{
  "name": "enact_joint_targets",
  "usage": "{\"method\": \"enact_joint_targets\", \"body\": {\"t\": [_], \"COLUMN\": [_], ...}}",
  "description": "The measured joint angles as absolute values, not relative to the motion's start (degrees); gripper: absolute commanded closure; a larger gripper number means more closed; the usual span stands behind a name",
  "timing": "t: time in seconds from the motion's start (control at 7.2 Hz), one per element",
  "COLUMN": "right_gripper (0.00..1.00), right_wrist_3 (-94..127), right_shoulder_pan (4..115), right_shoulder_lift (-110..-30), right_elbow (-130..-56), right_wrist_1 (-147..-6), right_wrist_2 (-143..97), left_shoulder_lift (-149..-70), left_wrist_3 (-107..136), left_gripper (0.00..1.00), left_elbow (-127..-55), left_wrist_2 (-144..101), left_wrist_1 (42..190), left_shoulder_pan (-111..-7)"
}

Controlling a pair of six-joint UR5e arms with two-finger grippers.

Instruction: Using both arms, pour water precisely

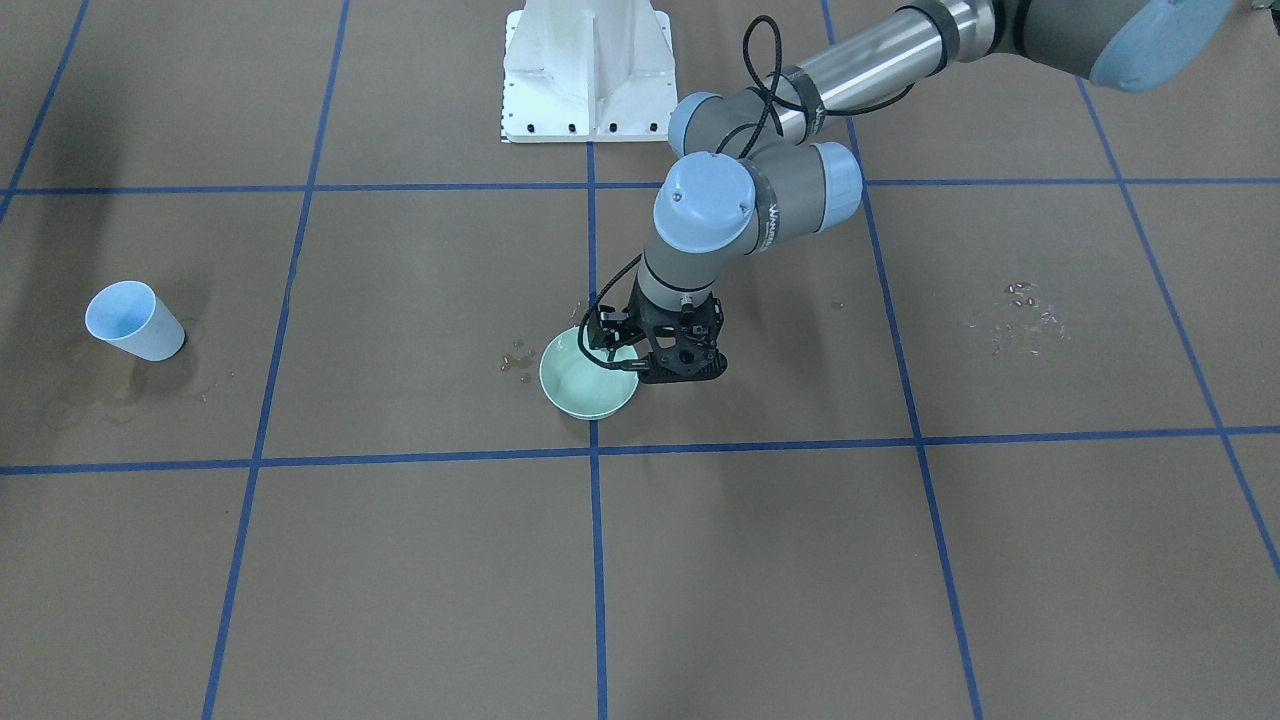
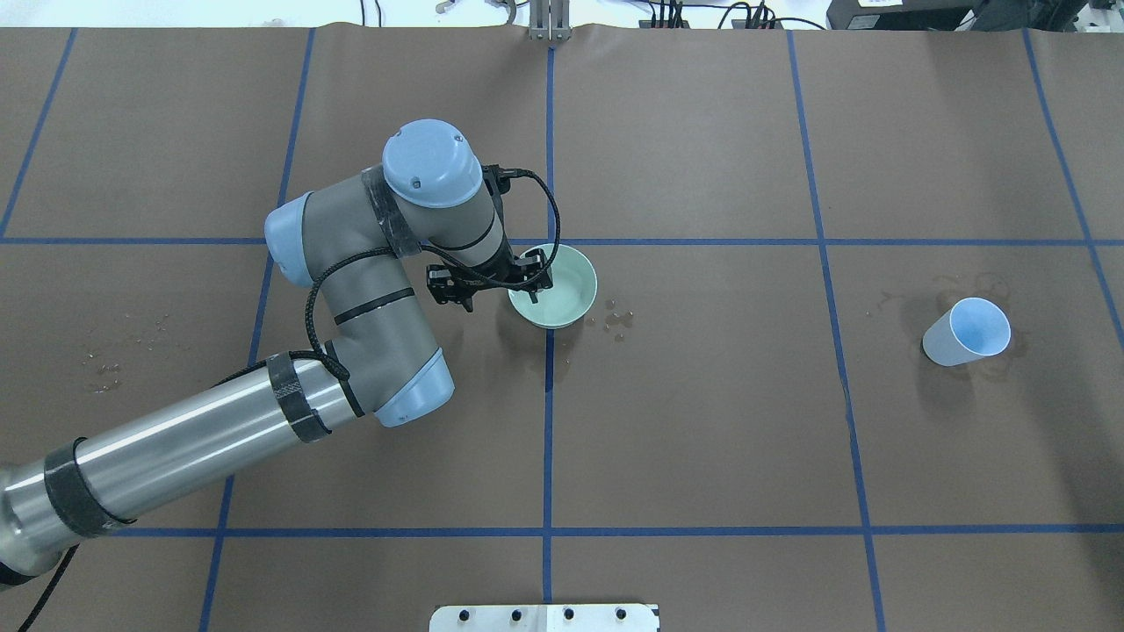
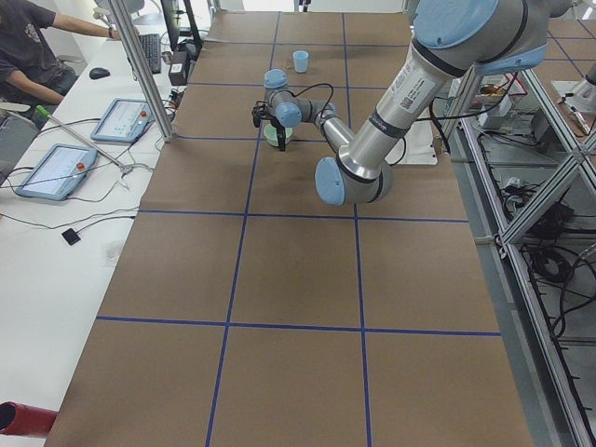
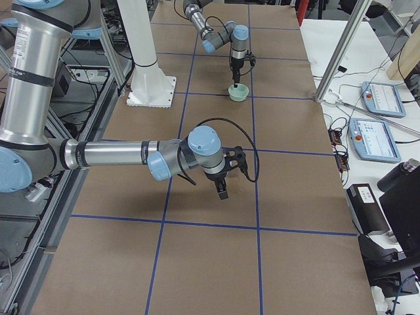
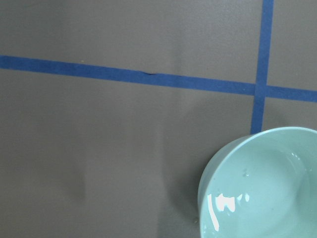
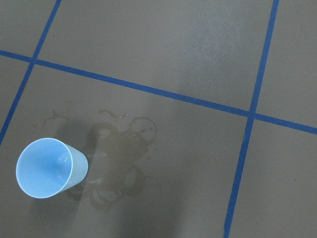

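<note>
A mint-green bowl [image 2: 571,285] stands on the brown table near its centre, also in the front view [image 1: 585,392]. The water [image 5: 223,203] shows as white glints inside it. My left gripper [image 2: 534,279] points down at the bowl's rim on the robot's left side [image 1: 612,352]. Its jaws are open. A light blue cup [image 2: 966,332] stands upright far to the right, and the right wrist view looks down on it [image 6: 49,168]. My right gripper [image 4: 222,190] shows only in the exterior right view, above the table. It is open.
Water droplets [image 2: 615,318] lie beside the bowl. Wet stains [image 6: 119,158] surround the cup. More droplets [image 1: 1025,310] lie on the robot's left side. The white pedestal base [image 1: 587,70] stands at the robot's edge. An operator [image 3: 28,47] and tablets [image 3: 126,116] are at a side desk.
</note>
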State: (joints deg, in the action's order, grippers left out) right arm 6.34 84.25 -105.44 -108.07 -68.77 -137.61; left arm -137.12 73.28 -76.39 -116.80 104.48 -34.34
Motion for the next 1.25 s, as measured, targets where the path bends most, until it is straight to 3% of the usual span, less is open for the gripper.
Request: {"method": "enact_joint_targets", "body": {"t": [0.83,0.97,1.25], "right_gripper": [0.01,0.01,0.01], "right_wrist_3": [6.24,6.24,6.30], "right_shoulder_pan": [84.27,84.24,84.21], "right_shoulder_lift": [-105.27,-105.24,-105.13], "right_elbow": [-107.64,-107.60,-107.58], "right_wrist_1": [-68.73,-68.73,-68.73], "right_wrist_2": [-137.56,-137.60,-137.58], "left_shoulder_lift": [-136.38,-133.69,-117.86], "left_wrist_3": [74.13,73.95,68.16], "left_gripper": [1.00,1.00,1.00], "left_elbow": [-77.37,-80.19,-90.37], "left_wrist_2": [-118.33,-121.70,-129.24], "left_wrist_1": [109.82,110.55,115.69], "left_shoulder_pan": [-36.41,-38.60,-44.42]}}
